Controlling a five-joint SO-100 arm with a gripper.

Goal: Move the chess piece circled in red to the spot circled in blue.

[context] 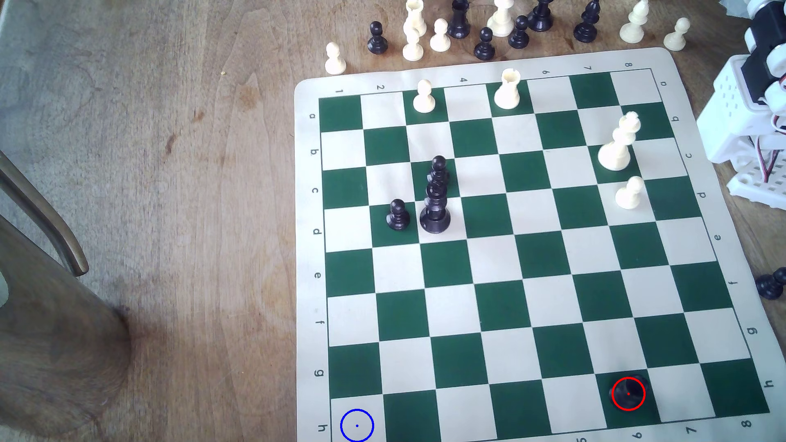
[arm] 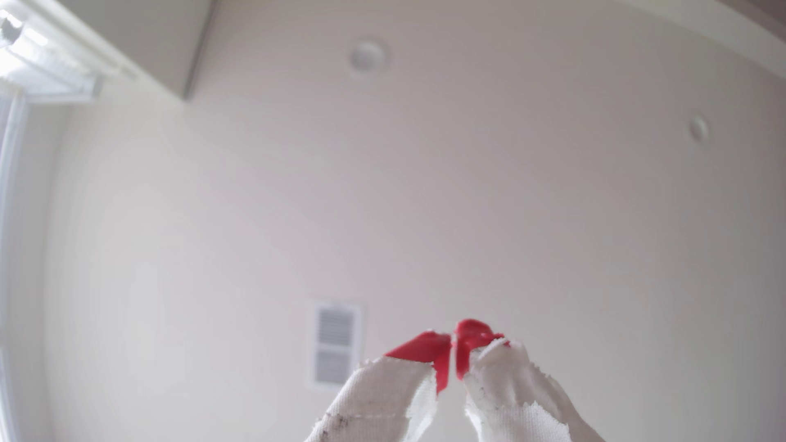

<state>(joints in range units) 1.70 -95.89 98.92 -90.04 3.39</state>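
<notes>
white rook (context: 508,90) on board | black pawn (context: 398,216) | ceiling vent (arm: 336,344)

Along the chessboard (context: 502,272) border you can read file letters a to h down the exterior view's left margin, repeated upside down on its right, and numbers 1 to 8 along the far edge.

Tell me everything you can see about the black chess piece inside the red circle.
The chess piece is short, stout and glossy black, plastic by its look, seen almost from above so its round outline and broad top fill the thin red ring with its centre dot. It stands upright on a green square in row h of the board, near the exterior view's lower right. Nothing touches it; neighbouring squares hold no pieces.
</notes>
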